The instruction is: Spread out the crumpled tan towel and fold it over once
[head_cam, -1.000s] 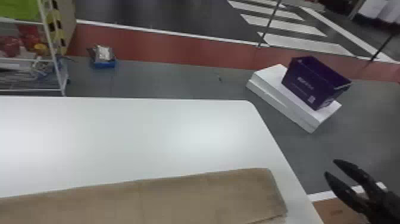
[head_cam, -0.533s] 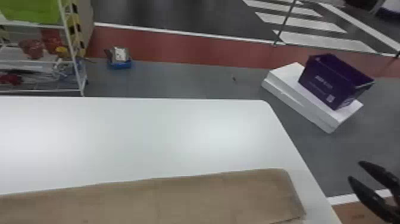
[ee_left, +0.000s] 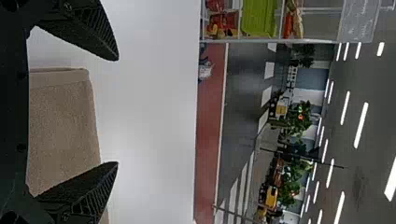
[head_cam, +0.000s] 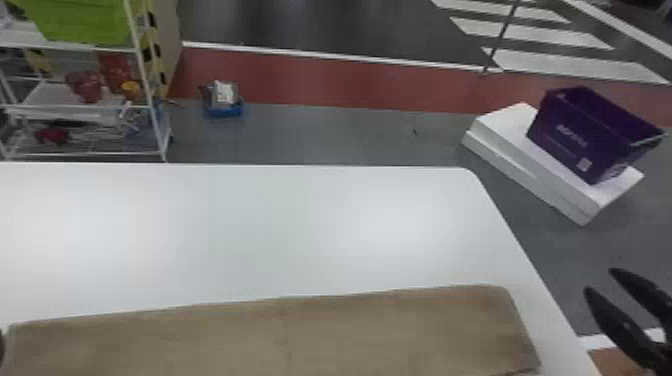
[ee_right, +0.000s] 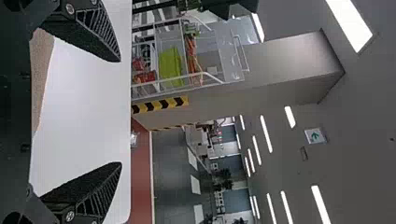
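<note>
Beyond the desk [head_cam: 225,225], a gray floor [head_cam: 325,135] was crossed by a red band [head_cam: 320,82], and farther back white stripes [head_cam: 535,36] were painted on dark ground. On the left, a green bin [head_cam: 87,25] was carried by a white rack [head_cam: 142,75], with red containers [head_cam: 85,86] set lower down. On the right, a purple crate [head_cam: 575,132] was perched on white slabs [head_cam: 525,162], clear of the desk.

And there was the tan towel [head_cam: 280,335], laid out as a long, fairly smooth band across the near part of the desk, its far edge slightly slanted, its near part cut off by the bottom of the head view. A short dark line was seen at its near right corner, but whether a fold was marked there could not be told.

The left gripper [ee_left: 117,111] was held at the towel's left end, its fingers spread wide, with tan cloth and a hemmed border seen between them; nothing was pinched. The right gripper [head_cam: 598,280] was held off to the right, beyond the towel's right end, its fingers parted too, with nothing gripped between them.
</note>
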Controlling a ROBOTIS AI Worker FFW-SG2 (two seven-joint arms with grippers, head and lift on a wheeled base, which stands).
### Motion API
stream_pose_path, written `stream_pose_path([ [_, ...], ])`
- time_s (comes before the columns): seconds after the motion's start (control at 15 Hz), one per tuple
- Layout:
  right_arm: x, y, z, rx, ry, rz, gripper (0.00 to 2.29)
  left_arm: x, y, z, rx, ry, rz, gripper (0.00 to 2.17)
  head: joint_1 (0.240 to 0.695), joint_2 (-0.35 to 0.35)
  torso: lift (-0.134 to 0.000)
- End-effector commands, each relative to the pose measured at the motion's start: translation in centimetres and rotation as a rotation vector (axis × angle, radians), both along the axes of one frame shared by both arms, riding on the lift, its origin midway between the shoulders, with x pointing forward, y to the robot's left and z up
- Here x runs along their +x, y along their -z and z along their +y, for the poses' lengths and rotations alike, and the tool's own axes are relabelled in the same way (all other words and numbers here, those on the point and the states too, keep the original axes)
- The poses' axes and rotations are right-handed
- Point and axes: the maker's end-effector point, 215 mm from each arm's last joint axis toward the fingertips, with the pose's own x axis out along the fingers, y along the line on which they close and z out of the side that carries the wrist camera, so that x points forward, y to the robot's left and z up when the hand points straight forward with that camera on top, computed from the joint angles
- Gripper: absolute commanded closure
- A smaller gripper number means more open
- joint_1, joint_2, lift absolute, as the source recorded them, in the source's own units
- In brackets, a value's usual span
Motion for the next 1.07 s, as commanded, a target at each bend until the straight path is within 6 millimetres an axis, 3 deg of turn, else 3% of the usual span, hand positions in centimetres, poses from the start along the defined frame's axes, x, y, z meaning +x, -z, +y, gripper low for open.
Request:
stream_pose_path([
  [0.0, 0.8, 0.4, 1.6, 0.015, 0.009, -0.001, 0.11, 0.5, 0.8, -1.8, 0.011, 0.014, 0.011, 0.1, 0.695, -0.2, -0.124],
  [0.33, 4.6, 1.8, 7.9, -0.019, -0.056, 0.088, 0.11, 2.5, 0.2, -6.3, 0.042, 0.042, -0.054, 0.09, 0.695, -0.174, -0.124],
  [0.53, 6.0, 2.4, 11.2, -0.047, -0.096, 0.122, 0.11, 3.4, 0.9, -8.6, 0.065, 0.039, -0.052, 0.08, 0.695, -0.148, -0.124],
  [0.67, 6.4, 2.4, 12.1, -0.061, -0.105, 0.119, 0.11, 3.7, 1.8, -8.9, 0.055, 0.036, -0.042, 0.08, 0.695, -0.132, -0.124],
  [0.73, 6.5, 1.8, 12.0, -0.083, -0.101, 0.092, 0.11, 3.8, 2.1, -8.8, 0.053, 0.033, -0.039, 0.08, 0.695, -0.129, -0.124],
  [1.0, 6.3, 2.7, 11.4, -0.078, -0.088, 0.136, 0.11, 4.0, 1.9, -8.9, 0.048, 0.036, -0.061, 0.08, 0.695, -0.124, -0.124],
])
